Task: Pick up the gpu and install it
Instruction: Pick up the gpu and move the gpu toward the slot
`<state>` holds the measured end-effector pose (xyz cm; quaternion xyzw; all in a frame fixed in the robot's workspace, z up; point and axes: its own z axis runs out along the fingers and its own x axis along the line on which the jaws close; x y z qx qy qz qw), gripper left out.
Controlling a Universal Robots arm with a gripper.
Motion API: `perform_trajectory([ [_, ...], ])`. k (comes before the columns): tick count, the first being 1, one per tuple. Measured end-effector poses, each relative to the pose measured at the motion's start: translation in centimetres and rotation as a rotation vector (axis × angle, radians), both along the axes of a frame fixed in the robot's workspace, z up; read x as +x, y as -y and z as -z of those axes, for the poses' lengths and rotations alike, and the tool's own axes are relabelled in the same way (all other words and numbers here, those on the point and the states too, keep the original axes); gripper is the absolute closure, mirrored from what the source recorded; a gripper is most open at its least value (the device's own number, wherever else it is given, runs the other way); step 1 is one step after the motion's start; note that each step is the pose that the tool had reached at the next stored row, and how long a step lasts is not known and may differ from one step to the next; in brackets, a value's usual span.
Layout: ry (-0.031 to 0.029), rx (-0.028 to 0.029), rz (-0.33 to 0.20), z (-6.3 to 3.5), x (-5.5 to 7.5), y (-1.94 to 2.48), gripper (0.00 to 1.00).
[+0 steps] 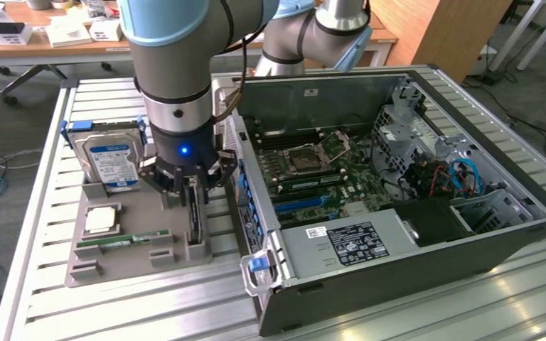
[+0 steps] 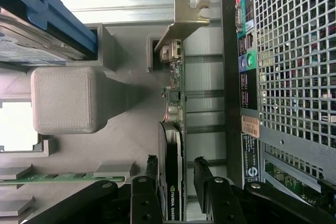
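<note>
The gpu point(image 1: 195, 217) stands on edge in a slot of the grey holder tray point(image 1: 126, 266), beside the open computer case point(image 1: 425, 234). In the wrist view the gpu point(image 2: 173, 129) is a thin dark card with a silvery bracket point(image 2: 185, 17) at its far end. My gripper point(image 1: 194, 186) is lowered over the card and open. Its two black fingers point(image 2: 201, 169) straddle the card's near end, and a small gap shows on the case side. The gripper point(image 2: 176, 169) is not clamped on the card.
A silver, blue-labelled hard drive point(image 1: 111, 160) stands in the tray at the exterior view's left of the arm. A green memory stick point(image 1: 123, 241) and a square chip point(image 1: 100, 219) lie in the tray. The motherboard point(image 1: 320, 170) lies exposed inside the case.
</note>
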<state>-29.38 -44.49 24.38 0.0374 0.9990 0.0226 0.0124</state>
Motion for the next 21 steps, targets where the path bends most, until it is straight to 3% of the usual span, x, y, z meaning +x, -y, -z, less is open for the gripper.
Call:
perform_trajectory([
  [12, 0.0000, 0.0000, 0.000, 0.69, -0.02, -0.08, 0.59],
  [17, 0.0002, 0.0001, 0.000, 0.77, -0.09, -0.42, 0.59],
  [21, -0.0001, 0.0000, 0.000, 0.79, -0.21, -0.44, 0.59],
])
